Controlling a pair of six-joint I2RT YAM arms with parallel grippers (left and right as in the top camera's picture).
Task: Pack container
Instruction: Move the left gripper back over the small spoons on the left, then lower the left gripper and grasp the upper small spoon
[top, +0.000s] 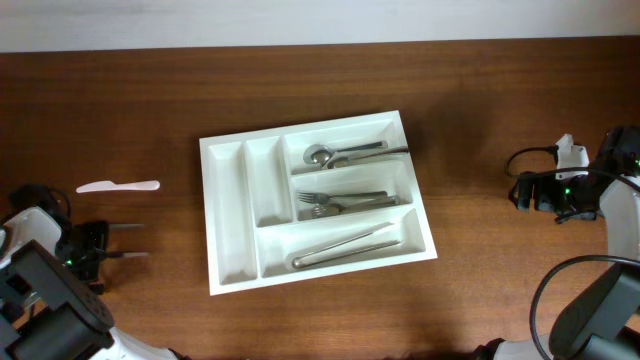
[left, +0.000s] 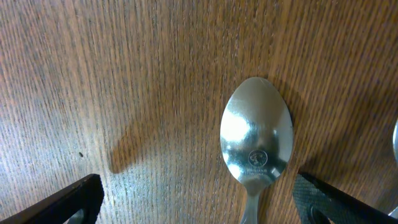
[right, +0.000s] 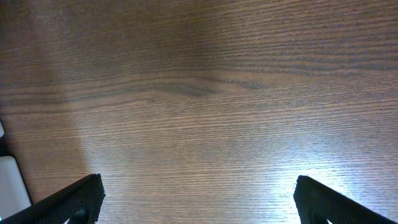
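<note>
- Table (top: 500, 90): dark brown wood with a fine straight grain and a matt surface.
- Container (top: 228, 215): found mid-table and turned slightly askew. It is a white, smooth plastic rectangle with rounded walls. The two narrow long compartments on the left are seen bare. In the three wide ones on the right, metal spoons (top: 335, 154) lie far, forks (top: 340, 201) in the middle and knives (top: 345, 247) near.
- Left gripper (top: 118, 240): held low at the near-left corner, well apart from the container. Its dark, textured fingers (left: 74, 199) are spread, with nothing pinched.
- Right gripper (top: 522, 190): held low at the right edge and pointed down. Its fingers (right: 336, 199) are spread over bare wood.
- Plastic knife (top: 118, 186): white and flat, lying on the table left of the container.
- Spoon (left: 256, 134): polished steel with an oval bowl bearing a stamped mark. It lies on the wood between the left fingers, nearer the right one; contact cannot be told.
</note>
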